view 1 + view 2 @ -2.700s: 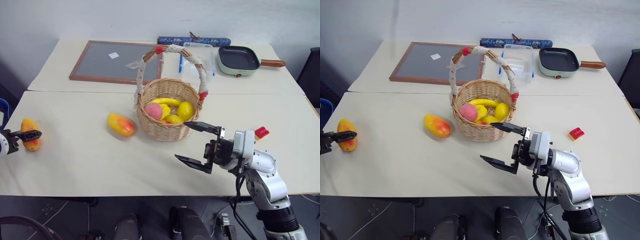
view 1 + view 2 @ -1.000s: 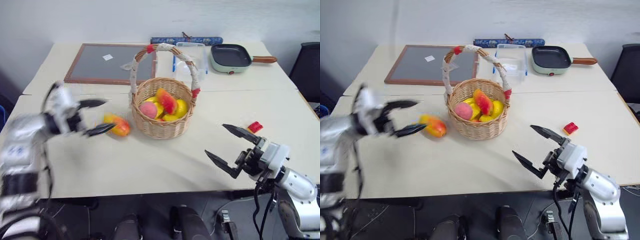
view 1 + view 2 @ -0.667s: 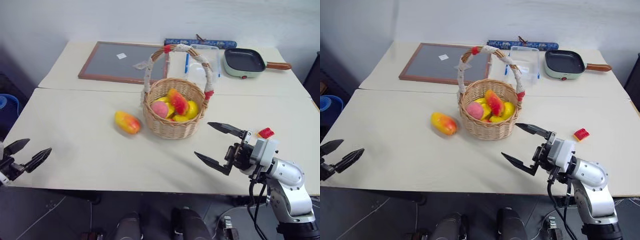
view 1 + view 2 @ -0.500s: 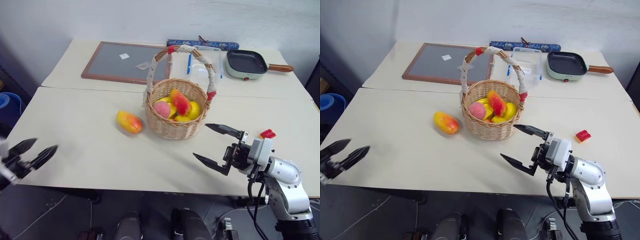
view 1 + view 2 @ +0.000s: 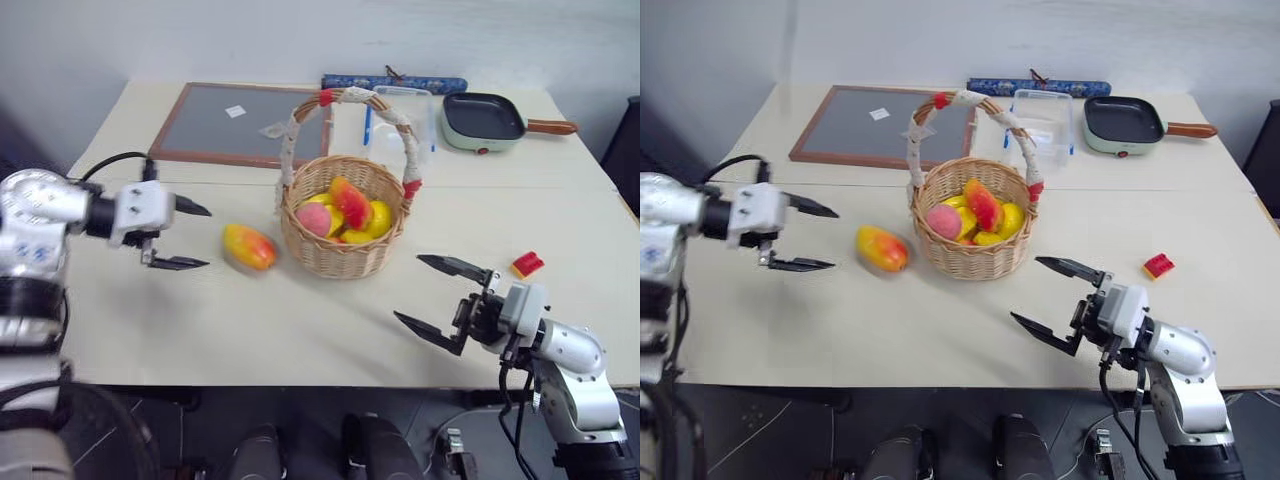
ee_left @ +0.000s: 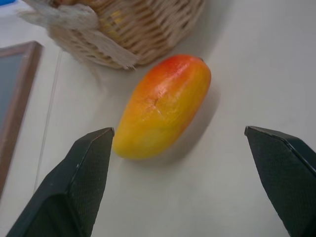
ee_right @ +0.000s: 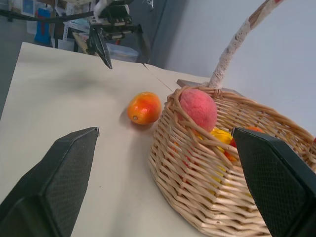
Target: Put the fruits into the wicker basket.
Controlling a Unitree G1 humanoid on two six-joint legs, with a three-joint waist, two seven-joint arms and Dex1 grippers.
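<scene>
While basketed: one mango (image 5: 349,202)

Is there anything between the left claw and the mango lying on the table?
Nothing visible. The left claw is open and aimed at the mango, with bare table between them. The basket sits on the mango's far side.

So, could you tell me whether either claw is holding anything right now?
Nothing is held. The left claw is open beside the mango on the table; the right claw is open and empty.
</scene>
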